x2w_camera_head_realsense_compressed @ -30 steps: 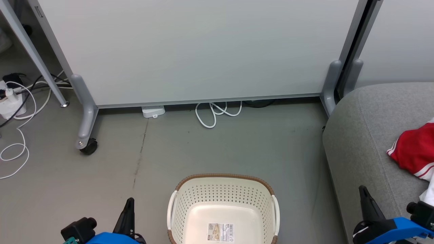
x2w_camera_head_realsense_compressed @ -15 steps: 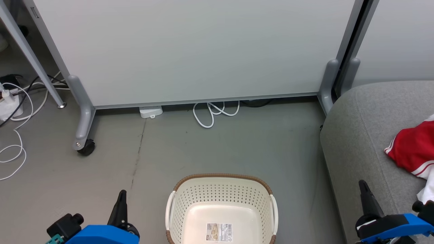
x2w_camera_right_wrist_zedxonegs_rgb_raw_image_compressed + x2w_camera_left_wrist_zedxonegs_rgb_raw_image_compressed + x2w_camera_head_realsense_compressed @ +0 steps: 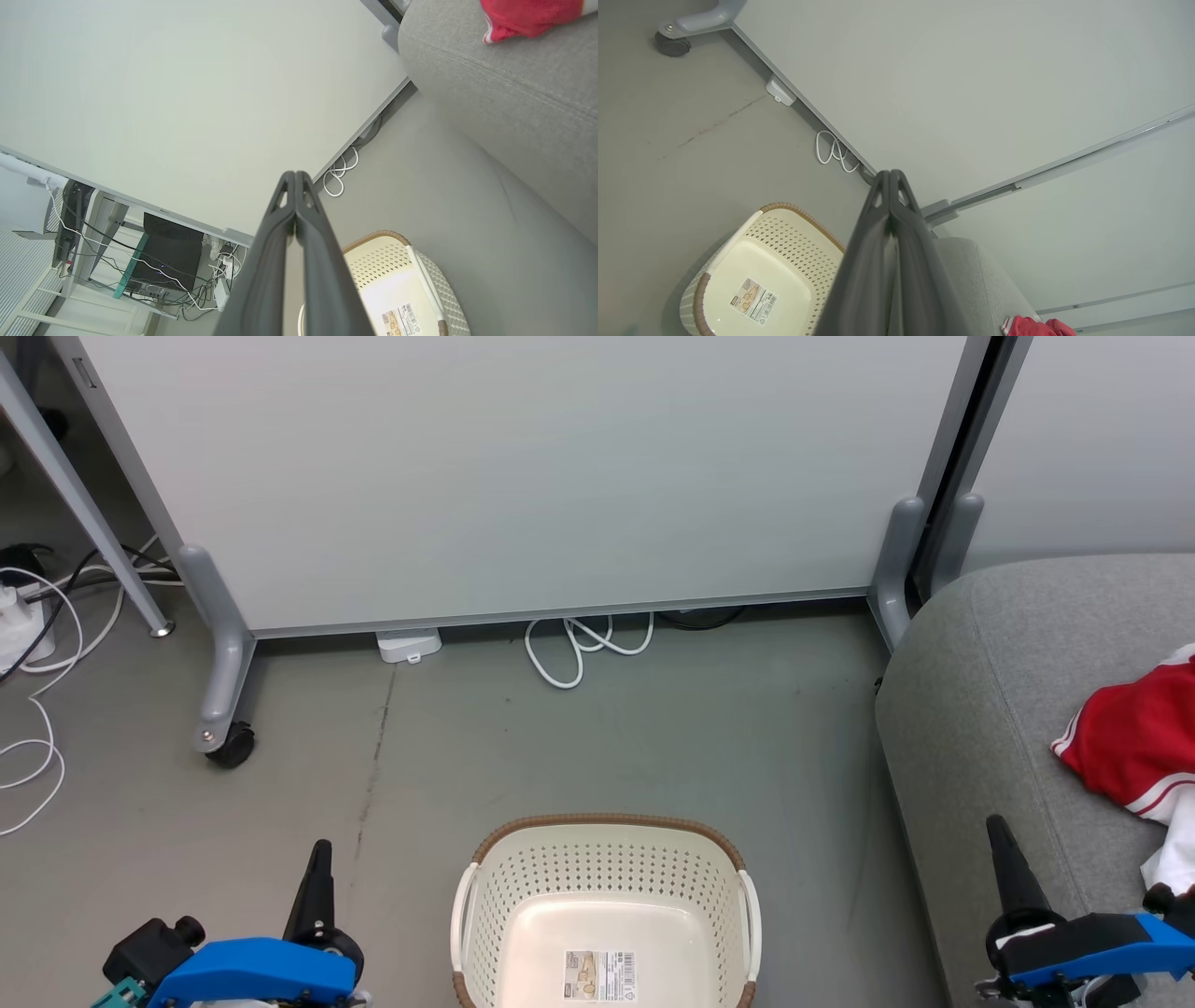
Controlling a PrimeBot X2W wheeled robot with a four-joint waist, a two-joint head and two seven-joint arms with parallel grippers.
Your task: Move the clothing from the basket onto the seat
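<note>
Red clothing [image 3: 1125,747] — on the seat [image 3: 980,709]

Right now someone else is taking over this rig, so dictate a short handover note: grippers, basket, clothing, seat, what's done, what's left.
Left gripper: shut, empty, left of the basket.
Right gripper: shut, empty, seen against the seat's near side.
The basket stands on the floor with nothing in it but its label.
The clothing, red with white trim, lies on the seat.
Done: clothing is out of the basket and on the seat.
Left: nothing visible to move. The pile runs past the head view's right edge, so check there.
</note>
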